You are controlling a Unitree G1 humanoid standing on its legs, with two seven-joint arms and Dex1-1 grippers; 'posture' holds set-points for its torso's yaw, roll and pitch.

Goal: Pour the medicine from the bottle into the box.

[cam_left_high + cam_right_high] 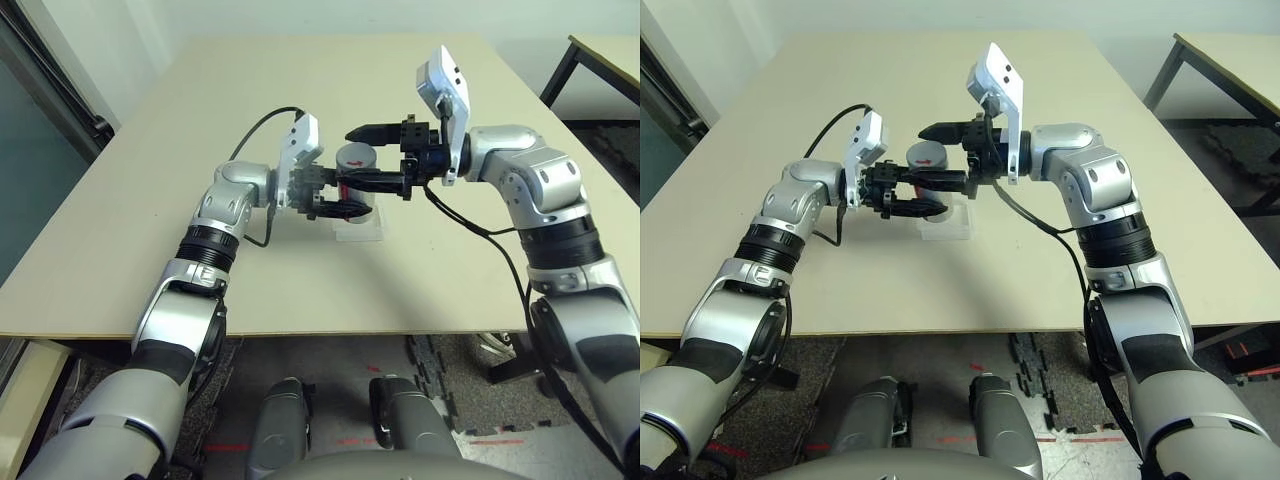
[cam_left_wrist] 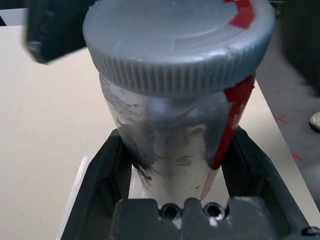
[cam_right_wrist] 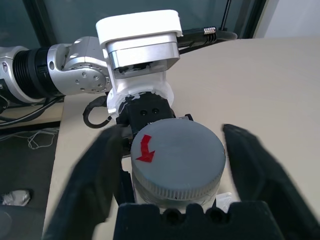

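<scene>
The white-grey bottle [image 1: 354,182] with its red stripe [image 2: 234,107] stands upright above the table, and my left gripper [image 1: 334,201] is shut on its lower body. Its grey screw cap [image 3: 176,159], marked with a red arrow, is on. My right gripper [image 1: 368,157] reaches in from the right at cap height and is open, one black finger [image 3: 97,172] on each side of the cap. The clear plastic box [image 1: 358,229] lies on the table just under and in front of the bottle, partly hidden by the left gripper.
The beige table [image 1: 180,120] stretches bare around the arms, with its front edge close to my body. A second table [image 1: 605,55] stands at the back right, with dark floor mats [image 1: 450,385] below.
</scene>
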